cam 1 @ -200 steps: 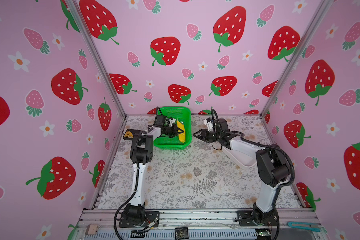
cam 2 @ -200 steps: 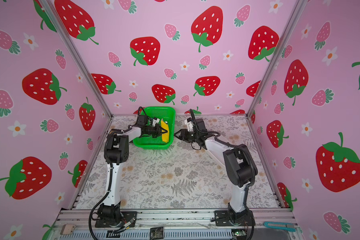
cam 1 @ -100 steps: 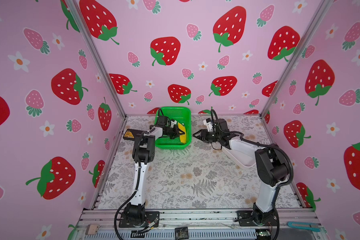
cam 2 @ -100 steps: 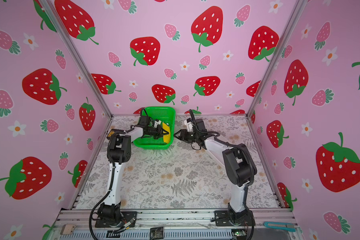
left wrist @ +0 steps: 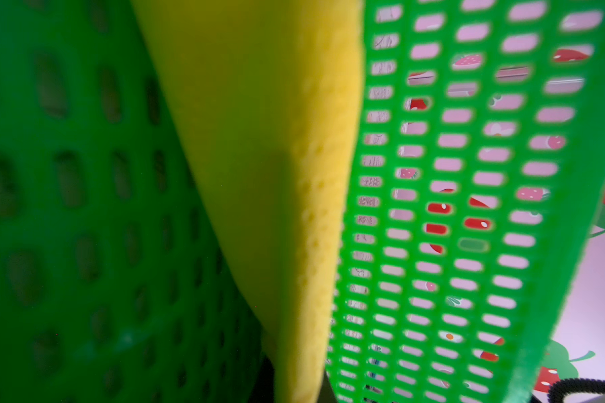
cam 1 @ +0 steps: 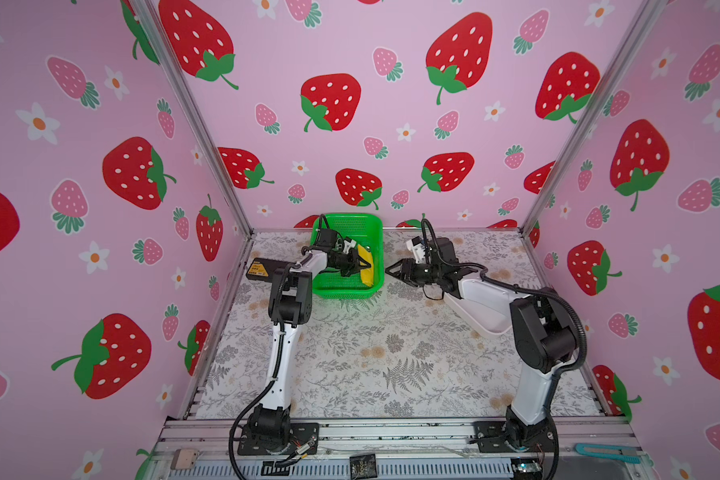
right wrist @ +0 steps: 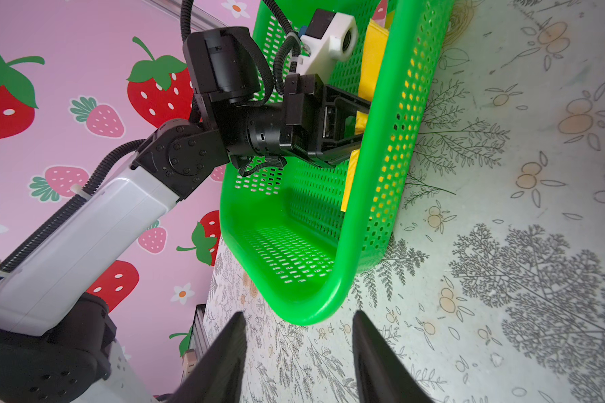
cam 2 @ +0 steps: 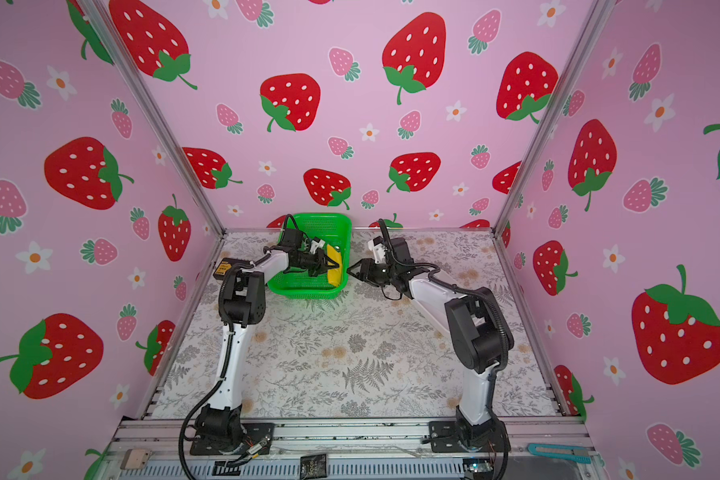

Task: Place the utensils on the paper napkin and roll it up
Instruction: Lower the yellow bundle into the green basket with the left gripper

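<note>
left gripper sits inside the green perforated plastic basket, jaws almost closed, pinching the thin yellow paper napkin. The napkin stands on edge against the basket's right wall. right gripper hovers just beside the basket, roughly half open and holding nothing. white oblong dish lies under the right arm.

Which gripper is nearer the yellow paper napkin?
Left. The left gripper is inside the green basket, pinching the paper napkin; the right gripper hangs open just outside the basket's wall.
</note>
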